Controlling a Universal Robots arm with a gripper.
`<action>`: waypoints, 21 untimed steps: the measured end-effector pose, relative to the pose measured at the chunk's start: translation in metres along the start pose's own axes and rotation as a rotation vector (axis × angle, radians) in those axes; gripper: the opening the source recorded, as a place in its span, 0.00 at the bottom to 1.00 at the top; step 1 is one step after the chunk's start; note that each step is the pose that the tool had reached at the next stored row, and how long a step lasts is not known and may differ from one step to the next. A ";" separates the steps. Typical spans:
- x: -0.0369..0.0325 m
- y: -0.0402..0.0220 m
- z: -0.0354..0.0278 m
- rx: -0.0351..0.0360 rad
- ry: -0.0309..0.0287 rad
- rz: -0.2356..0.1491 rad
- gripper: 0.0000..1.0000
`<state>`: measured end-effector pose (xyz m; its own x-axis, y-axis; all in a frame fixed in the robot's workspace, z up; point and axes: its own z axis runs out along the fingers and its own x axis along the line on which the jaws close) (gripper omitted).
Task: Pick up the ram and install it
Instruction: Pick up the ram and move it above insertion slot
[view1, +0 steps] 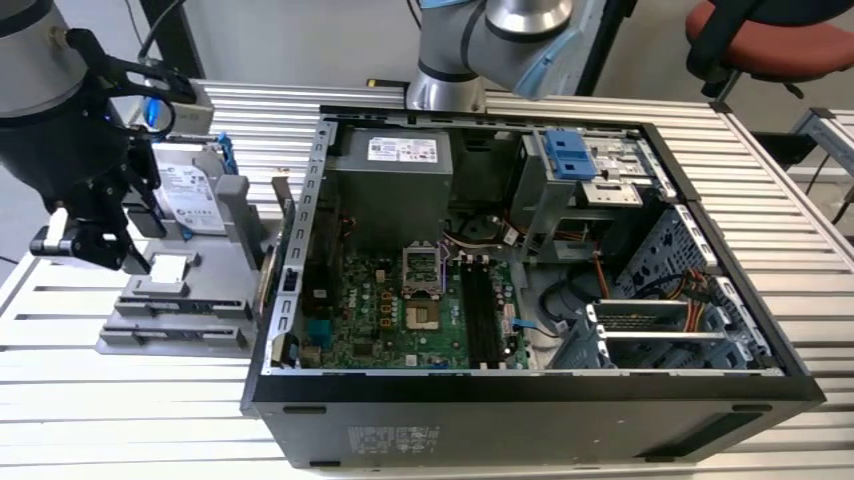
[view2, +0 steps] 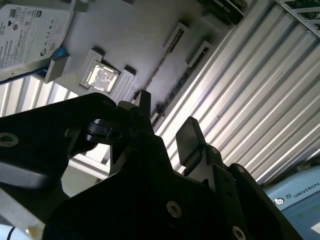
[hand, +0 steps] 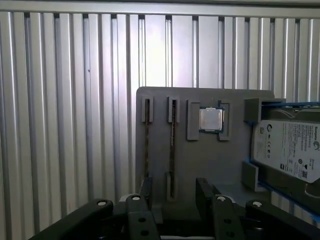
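Gripper (hand: 175, 183): jaws apart, nothing between the pads. Both fingers (hand: 204, 188) are bare black in both wrist views.

Position: in the exterior view the arm (view1: 54, 110) hangs the gripper over the grey holder (view1: 174, 335), which sits on the slatted table (view1: 134, 425) at the exterior view's left of the open case (view1: 534, 425).

Ram (hand: 172, 150): in the holder, standing on edge in a narrow slot, seen as a thin dark line. In the first wrist view the two fingers fall one to each side of that line, with a gap on both sides. I see no contact with the ram (how high the tips sit above it cannot be judged).

A second thin dark strip (hand: 146, 150) runs in the slot just beside the ram. Whether it is another stick or just the slot's shadow, I cannot tell.

Other items on the holder:
- a square silver chip (hand: 211, 120) in its own pocket, near the ram slots
- a drive (hand: 287, 150) with blue side rails, propped at a tilt at the far end of the holder from the ram

Case: lies open side up. Green board (view1: 400, 310) visible inside, with long black slots (view1: 483, 310) running along it. No ram is seated in them that I can see.
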<state>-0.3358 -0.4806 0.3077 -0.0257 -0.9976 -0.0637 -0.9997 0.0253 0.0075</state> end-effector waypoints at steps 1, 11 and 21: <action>0.0001 0.0002 0.0019 0.0002 -0.0001 0.001 1.00; 0.0015 0.0046 0.0201 0.0025 0.0008 0.037 1.00; 0.0062 0.0046 0.0379 0.0006 0.0012 0.010 1.00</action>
<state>-0.3407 -0.4842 0.2695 -0.0359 -0.9974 -0.0624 -0.9993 0.0355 0.0075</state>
